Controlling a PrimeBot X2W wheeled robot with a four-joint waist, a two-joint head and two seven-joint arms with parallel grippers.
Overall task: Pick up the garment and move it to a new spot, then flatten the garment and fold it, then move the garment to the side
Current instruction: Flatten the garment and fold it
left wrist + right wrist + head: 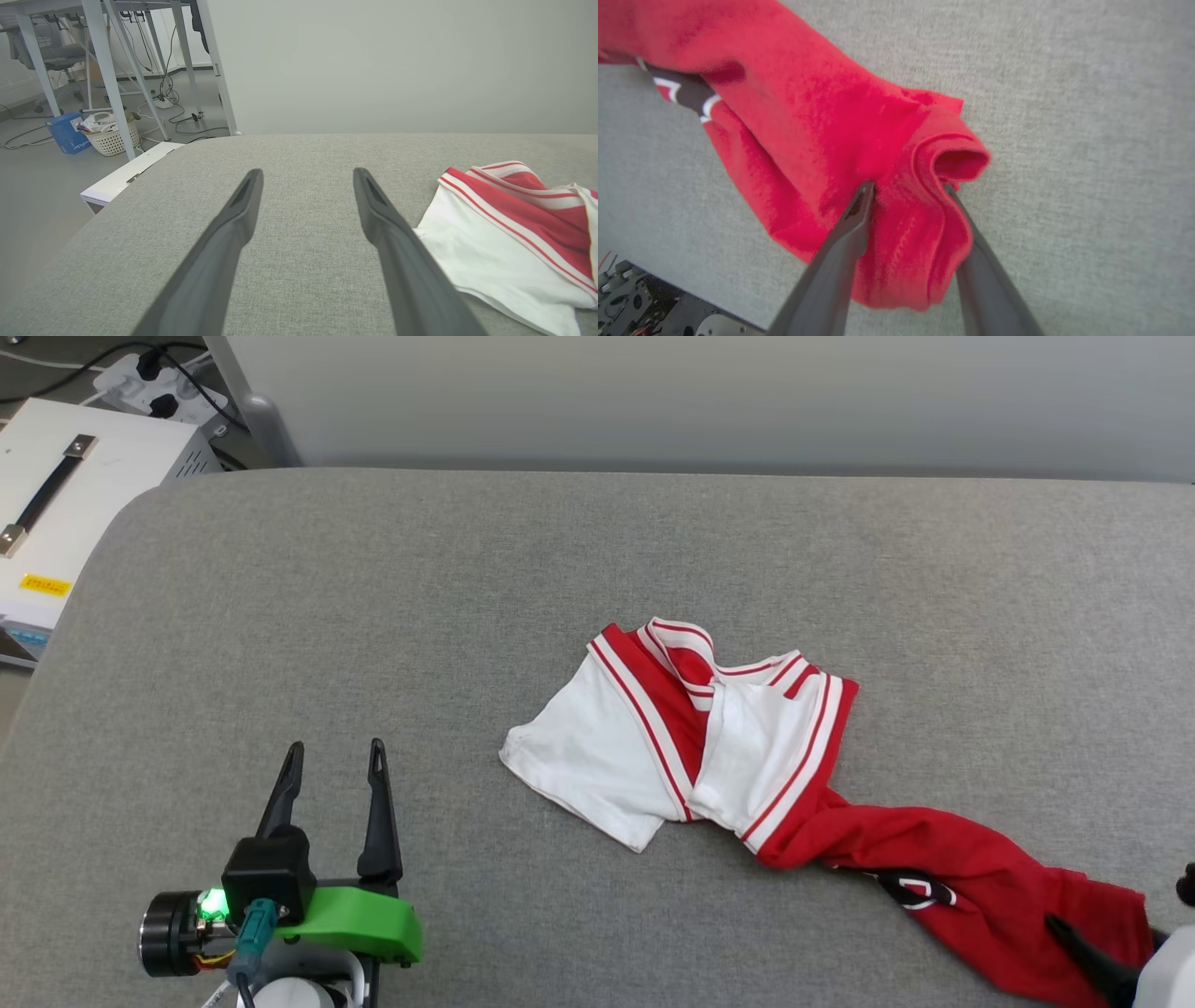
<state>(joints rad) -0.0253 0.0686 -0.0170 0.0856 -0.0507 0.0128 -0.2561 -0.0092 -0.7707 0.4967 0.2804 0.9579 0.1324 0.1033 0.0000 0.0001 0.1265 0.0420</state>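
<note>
The right gripper [906, 187] points down at the grey padded tabletop [373, 597], its fingers spread astride a bunched fold of the shirt's [709, 747] plain red end. The cloth lies between them and touches both. Whether they press it I cannot tell.

The left gripper [336, 747] hovers low over bare tabletop, fingers level, pointing forward and spread wide with nothing between them.

From the right gripper the shirt trails away towards the left gripper as a twisted red band with a scrap of black print. It ends in a crumpled heap of white sleeves and striped trim ahead and to the right of the left gripper, near it but apart.

Bare tabletop runs ahead of both grippers to the far edge at the wall. Left of the left gripper the top rounds off, and a white box [65, 495] stands beyond.
</note>
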